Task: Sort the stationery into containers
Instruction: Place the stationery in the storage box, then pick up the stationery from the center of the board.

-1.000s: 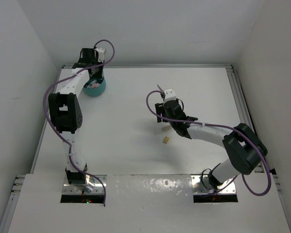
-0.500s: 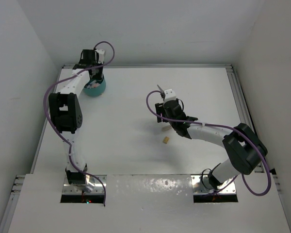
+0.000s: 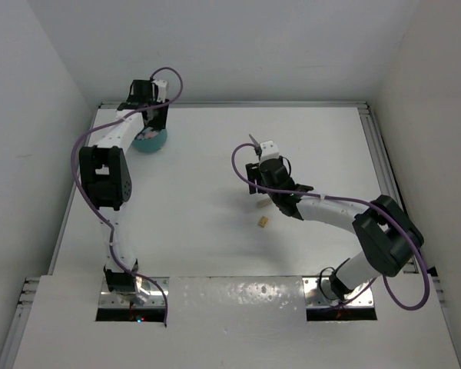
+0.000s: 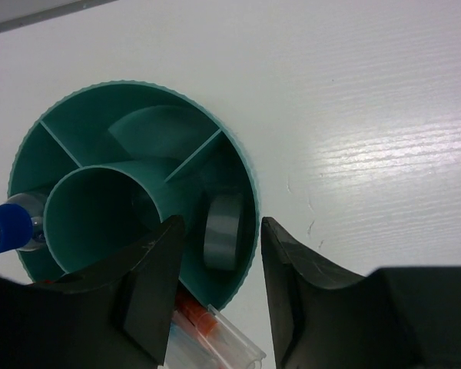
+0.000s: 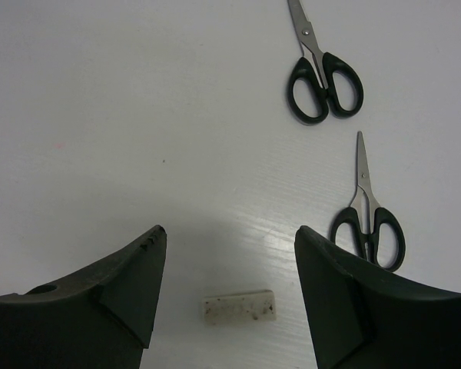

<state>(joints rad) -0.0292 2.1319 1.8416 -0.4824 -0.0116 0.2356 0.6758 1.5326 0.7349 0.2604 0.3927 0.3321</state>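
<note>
Top external view: the white table [image 3: 215, 146] carries everything. The left gripper [image 3: 148, 115] is at the far left corner, over the teal organiser [image 3: 152, 142]. The right gripper [image 3: 255, 184] is low, near the middle of the table.

In the left wrist view the left fingers stand apart and hold nothing; the gap between them lies over an outer compartment. The right fingers are also apart and empty.

Two black-handled scissors [image 5: 325, 81] [image 5: 369, 227] lie flat on the table, closed. The blue-capped glue bottle [image 4: 8, 228] is in an outer compartment of the organiser. The tape ring [image 4: 223, 238] stands on its edge in another one, just inside the rim. The white eraser [image 5: 239, 305] lies on the table under the right gripper's gap, with the tan eraser [image 3: 261, 222] near it.
</note>
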